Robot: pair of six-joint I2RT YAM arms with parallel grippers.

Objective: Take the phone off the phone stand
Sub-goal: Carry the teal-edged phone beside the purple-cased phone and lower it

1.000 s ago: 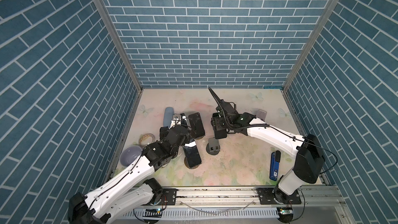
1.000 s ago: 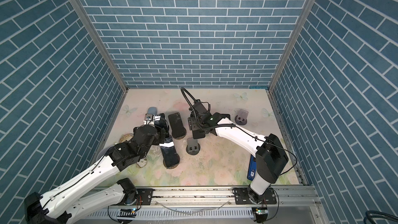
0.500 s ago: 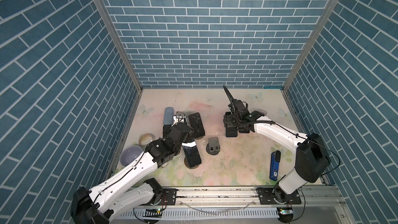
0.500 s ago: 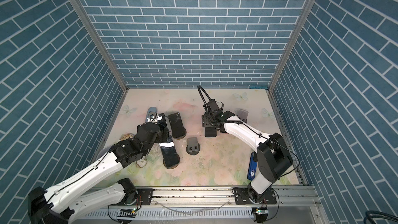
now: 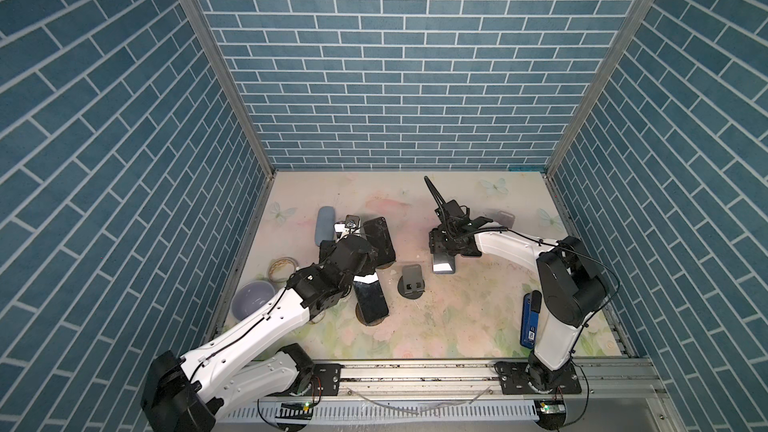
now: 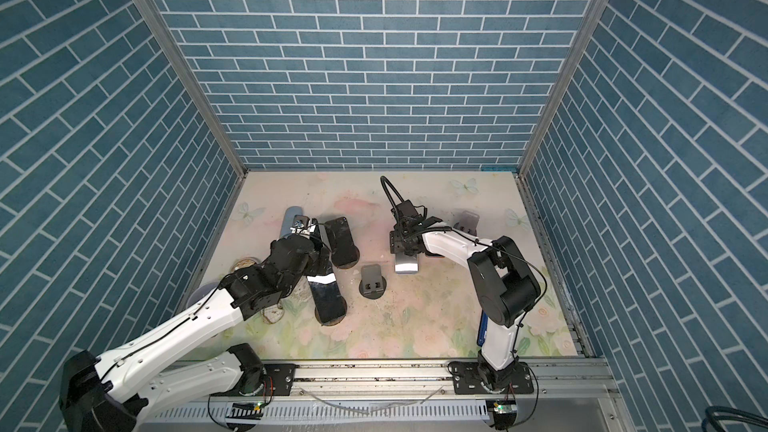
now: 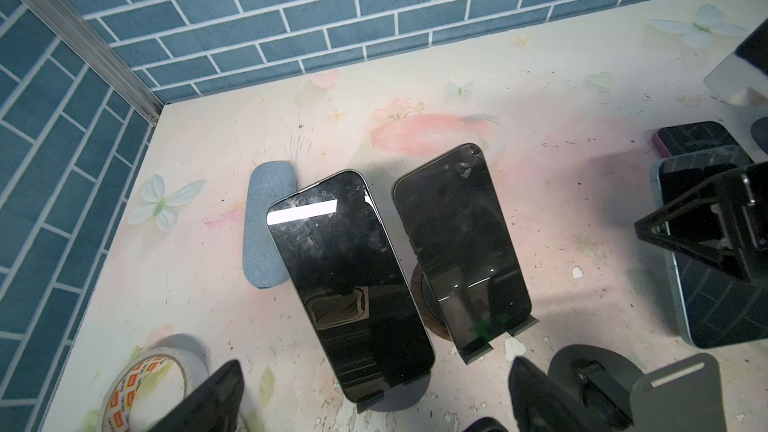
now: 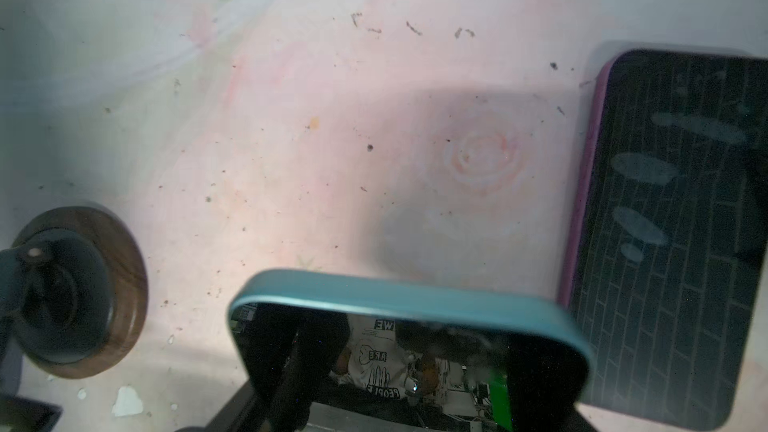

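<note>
I take the empty phone stand [image 5: 411, 281] in the middle of the counter [image 5: 457, 326] as my mark. To the left of it, two dark phones lean on their own stands. The front phone [image 5: 371, 300] is a little before the mark and the back phone [image 5: 379, 238] a little behind it. My left end effector [image 7: 374, 371] hovers over them with its fingers wide apart and holds nothing. I judge it best to leave this arm quiet, because one small push can tip those phones.

To the right of the empty phone stand and a little behind it, my right end effector [image 5: 444, 251] is clamped on the teal-edged phone [image 5: 444, 264]. So the task's phone is off the stand and low over the counter. I cannot tell whether its lower edge touches the surface. Just beside it, on the side away from the stand, lies a pink-cased phone [image 8: 665, 243].

The step in hand, I think, is the laying down. I want to lower slowly, bring the phone flat, and keep a gap to the pink-cased phone so the two do not overlap. I release only when the phone rests fully, then go straight up so the fingers do not drag it.
</note>
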